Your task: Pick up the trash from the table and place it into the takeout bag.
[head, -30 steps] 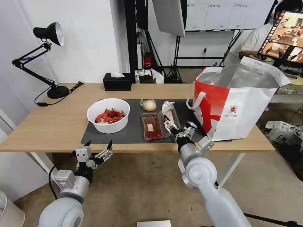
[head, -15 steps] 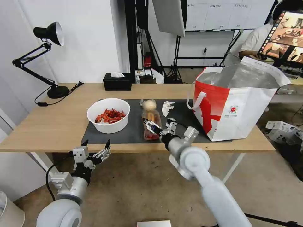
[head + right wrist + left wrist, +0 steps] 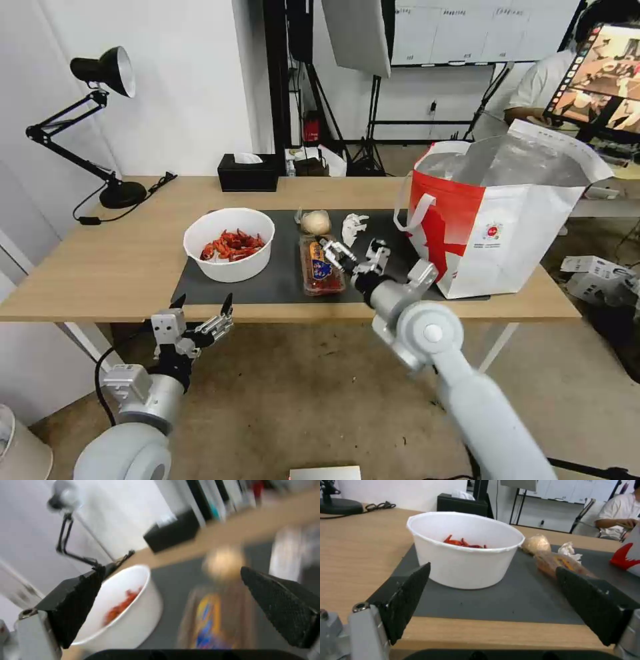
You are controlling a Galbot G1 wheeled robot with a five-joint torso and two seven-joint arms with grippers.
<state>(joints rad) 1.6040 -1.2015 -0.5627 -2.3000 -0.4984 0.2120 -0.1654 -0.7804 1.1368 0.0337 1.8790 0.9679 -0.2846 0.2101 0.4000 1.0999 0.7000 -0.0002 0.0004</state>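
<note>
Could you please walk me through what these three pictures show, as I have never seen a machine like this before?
This is a wheeled robot with two arms, each ending in a two-fingered gripper. One picture comes from a camera on its head, looking down at a long light-wood table; the other two come from cameras on its wrists, so black fingers frame them.

On the dark grey mat lie a white round bowl of red crayfish shells, a clear plastic tray, a beige wrapped lump and a crumpled white tissue. A large red-and-white foil-lined takeout bag stands at the robot's right.

The right gripper hovers open above the tray, holding nothing. The left gripper waits open and empty in front of the table's near edge, facing the bowl.
</note>
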